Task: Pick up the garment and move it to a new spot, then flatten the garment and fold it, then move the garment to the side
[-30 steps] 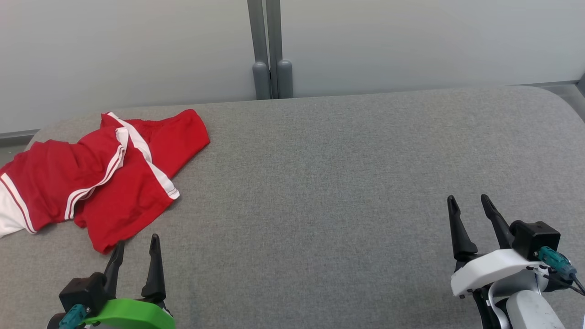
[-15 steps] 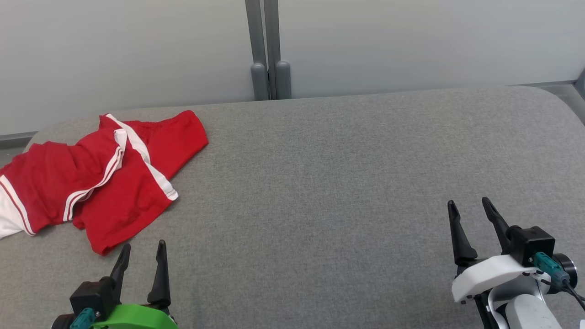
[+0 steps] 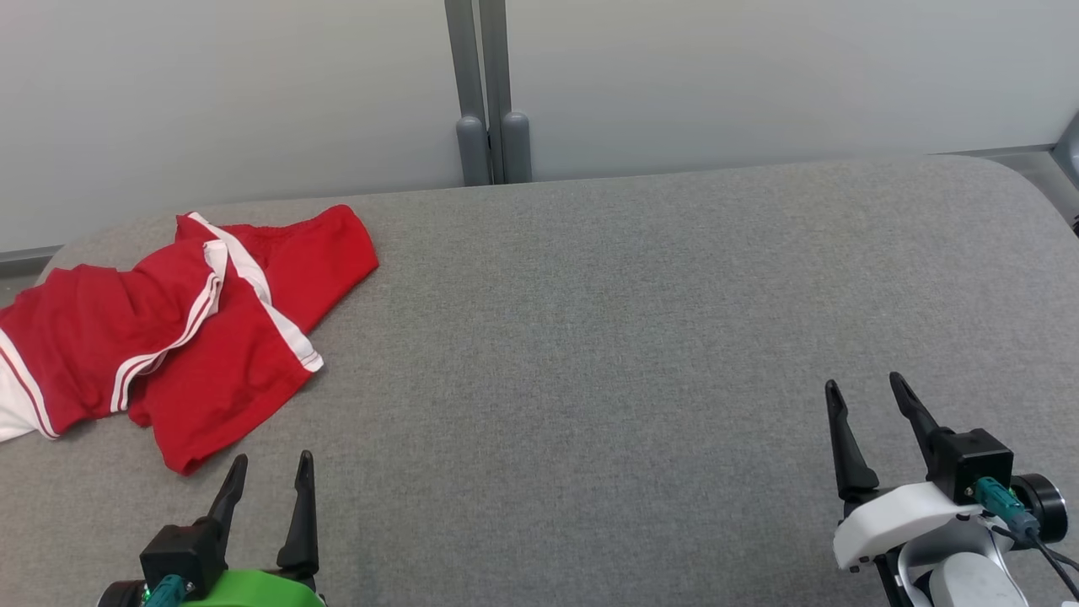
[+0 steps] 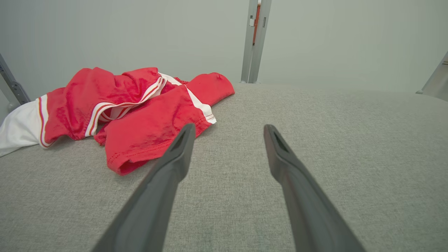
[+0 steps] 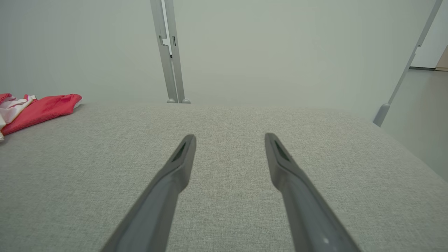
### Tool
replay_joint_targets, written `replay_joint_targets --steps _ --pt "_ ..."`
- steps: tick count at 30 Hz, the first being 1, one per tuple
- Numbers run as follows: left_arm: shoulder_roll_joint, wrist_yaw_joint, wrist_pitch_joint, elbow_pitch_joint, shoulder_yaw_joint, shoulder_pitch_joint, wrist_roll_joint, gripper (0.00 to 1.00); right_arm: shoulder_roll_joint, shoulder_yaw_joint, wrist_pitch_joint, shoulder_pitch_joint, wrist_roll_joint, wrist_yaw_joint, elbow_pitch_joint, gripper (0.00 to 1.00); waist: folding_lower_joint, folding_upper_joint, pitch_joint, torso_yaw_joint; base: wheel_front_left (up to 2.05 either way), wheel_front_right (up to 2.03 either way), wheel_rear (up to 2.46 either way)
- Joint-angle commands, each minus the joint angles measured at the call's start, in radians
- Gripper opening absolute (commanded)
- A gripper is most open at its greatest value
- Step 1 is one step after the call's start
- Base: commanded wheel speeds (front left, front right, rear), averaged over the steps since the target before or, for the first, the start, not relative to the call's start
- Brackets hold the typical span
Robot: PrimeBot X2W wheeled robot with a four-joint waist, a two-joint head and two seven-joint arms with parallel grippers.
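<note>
The garment (image 3: pixel 169 329) is a crumpled pair of red shorts with white stripes, lying at the far left of the grey padded table (image 3: pixel 632 320). In the left wrist view the garment (image 4: pixel 140 112) lies ahead and to the left of the fingers. My left gripper (image 3: pixel 271 462) stands open near the front edge, just below the garment's lower hem and not touching it. My right gripper (image 3: pixel 864 384) is open at the lower right, far from the cloth, with nothing between its fingers. From the right wrist view a red corner of the garment (image 5: pixel 38 106) shows at the far left.
A pale wall with a grey vertical post (image 3: pixel 480 93) runs behind the table. The table's rounded right corner (image 3: pixel 1024 181) meets the floor beyond. Bare grey fabric spans the middle and right.
Both grippers have drawn back toward the front edge, lower in the head view. The head camera has shifted slightly, so the garment and post sit a little further left.
</note>
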Motion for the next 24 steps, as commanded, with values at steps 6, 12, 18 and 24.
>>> replay_joint_targets --steps 6,12,18,24 --pt "0.013 -0.003 -0.003 0.002 -0.001 -0.005 -0.002 1.00 0.001 -0.001 -0.004 0.005 0.013 0.000 0.004 1.00 0.0000 0.0000 0.005 -0.004 0.00 0.00 0.00" --pt "0.014 -0.003 -0.003 0.005 -0.008 -0.017 -0.002 1.00 0.001 -0.009 -0.004 0.011 0.017 0.000 -0.003 1.00 0.0000 0.0000 0.011 0.007 0.00 0.00 0.00" --pt "0.013 -0.003 -0.002 0.013 0.000 -0.024 -0.004 1.00 0.006 -0.002 -0.004 0.023 0.024 0.000 -0.012 1.00 0.0000 0.0000 0.008 0.065 0.00 0.00 0.00" --pt "-0.004 -0.003 -0.002 0.022 0.034 0.003 -0.001 1.00 0.016 0.039 -0.004 0.026 0.030 0.000 -0.005 1.00 0.0000 0.0000 -0.004 0.199 0.00 0.00 0.00"
